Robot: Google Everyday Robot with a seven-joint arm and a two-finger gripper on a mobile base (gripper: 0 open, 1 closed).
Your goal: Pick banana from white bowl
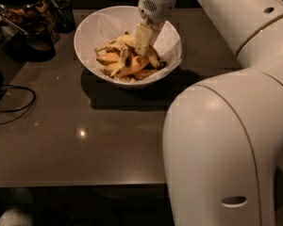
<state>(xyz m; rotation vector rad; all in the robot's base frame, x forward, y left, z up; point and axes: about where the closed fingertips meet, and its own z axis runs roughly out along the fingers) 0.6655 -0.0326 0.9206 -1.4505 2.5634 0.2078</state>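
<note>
The white bowl [92, 27], lined with crinkled white paper, stands at the back of the dark table. It holds a pile of bananas. A pale-yellow banana [123, 40] with brown speckles curves along the top of the pile. Deeper orange-yellow bananas [132, 67] lie below it. My gripper [142, 45] hangs from the white arm straight down into the bowl. Its tip sits at the pale banana's right part, in the middle of the pile. The banana's stretch under the gripper is hidden.
Dark glass jars [26, 13] and a dark holder [61, 8] stand at the back left. A black cable [14, 105] loops on the left of the table [85, 145]. My white arm body [226, 149] fills the right foreground.
</note>
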